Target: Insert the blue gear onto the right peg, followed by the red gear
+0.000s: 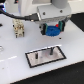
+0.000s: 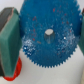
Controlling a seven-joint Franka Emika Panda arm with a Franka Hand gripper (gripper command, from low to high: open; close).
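Blue gear [image 2: 49, 36] sits clamped in our gripper [image 1: 53, 29]; misalignment above the right peg [image 1: 50, 51] risks jamming.

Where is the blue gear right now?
The blue gear is up in the air, held in the gripper, above the grey plate with its pegs, towards the exterior view's right.

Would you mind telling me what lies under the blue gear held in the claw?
In the wrist view, part of the red gear shows beneath the blue gear; the rest is covered. In the exterior view, the plate with its pegs lies below.
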